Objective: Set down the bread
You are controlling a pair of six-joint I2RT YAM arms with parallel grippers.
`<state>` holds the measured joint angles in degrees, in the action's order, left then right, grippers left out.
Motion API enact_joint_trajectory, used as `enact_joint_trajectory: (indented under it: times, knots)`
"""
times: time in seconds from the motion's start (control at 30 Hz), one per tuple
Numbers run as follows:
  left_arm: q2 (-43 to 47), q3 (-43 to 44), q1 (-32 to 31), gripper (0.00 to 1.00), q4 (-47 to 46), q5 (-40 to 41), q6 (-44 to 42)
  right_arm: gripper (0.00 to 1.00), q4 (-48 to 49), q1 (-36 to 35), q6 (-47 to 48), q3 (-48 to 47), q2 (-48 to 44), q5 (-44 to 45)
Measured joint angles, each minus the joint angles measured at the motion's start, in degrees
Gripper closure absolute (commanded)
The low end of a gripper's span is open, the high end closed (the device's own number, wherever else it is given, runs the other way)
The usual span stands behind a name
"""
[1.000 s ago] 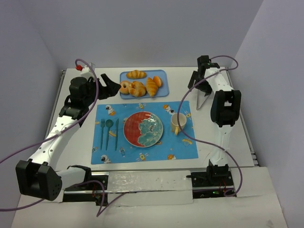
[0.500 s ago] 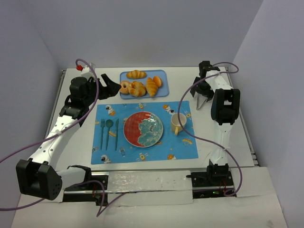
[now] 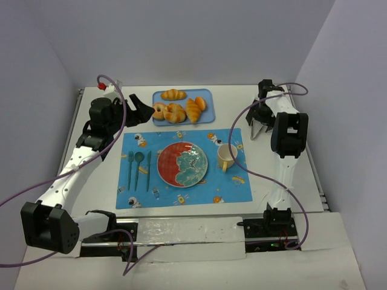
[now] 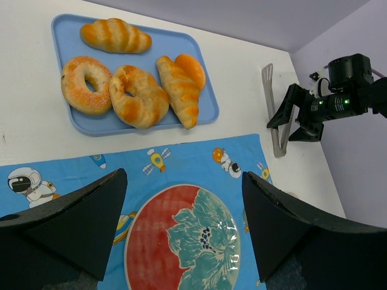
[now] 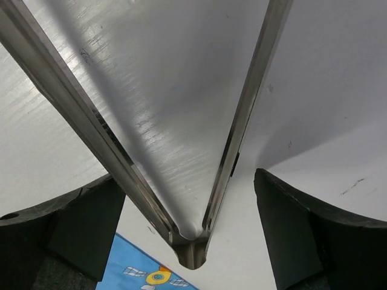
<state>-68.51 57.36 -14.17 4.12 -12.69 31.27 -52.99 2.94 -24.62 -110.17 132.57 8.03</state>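
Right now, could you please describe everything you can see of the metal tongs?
The metal tongs are silvery and shiny: two thin flat arms joined in a V. They lie on the white table, right of the blue tray, joined end near the placemat's far right corner. The right gripper hangs over them, open, a finger on either side of the joint; I cannot tell whether it touches them.

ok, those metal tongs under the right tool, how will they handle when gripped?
Probably slippery: the tongs are thin, shiny metal. Their two arms splay from one joined end, so a squeeze likely springs them shut. They lie flat on the table, so the open right tool may struggle to get fingers under.
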Motion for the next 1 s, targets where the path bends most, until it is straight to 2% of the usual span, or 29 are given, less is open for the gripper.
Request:
enact_joint_trajectory:
  times: [0.27,0.37,0.4,0.5,0.53,0.6,1.0]
  knots:
    - [-0.3,0.0,0.0,0.13,0.0,0.0,0.0,0.16,-0.2,0.2,0.0,-1.6,1.1,-1.3]
    - [-0.5,0.0,0.0,0.13,0.0,-0.1,0.0,0.29,-0.1,0.2,-0.1,-1.8,1.3,-1.9]
    - [-0.5,0.0,0.0,0.13,0.0,-0.1,0.0,0.37,-0.1,0.2,-0.1,-1.9,1.4,-2.1]
    - [-0.5,0.0,0.0,0.13,0.0,-0.1,0.0,0.48,0.0,0.2,-0.2,-2.0,1.5,-2.3]
    - [-0.5,0.0,0.0,0.13,0.0,-0.2,0.0,0.55,0.0,0.2,-0.3,-2.0,1.5,-2.2]
    - [-0.6,0.0,0.0,0.13,0.0,-0.2,0.0,0.60,0.0,0.2,-0.5,-2.0,1.5,-2.1]
    - [-0.8,0.0,0.0,0.13,0.0,-0.5,0.0,0.62,-0.3,0.2,-1.3,-1.9,-0.3,-1.2]
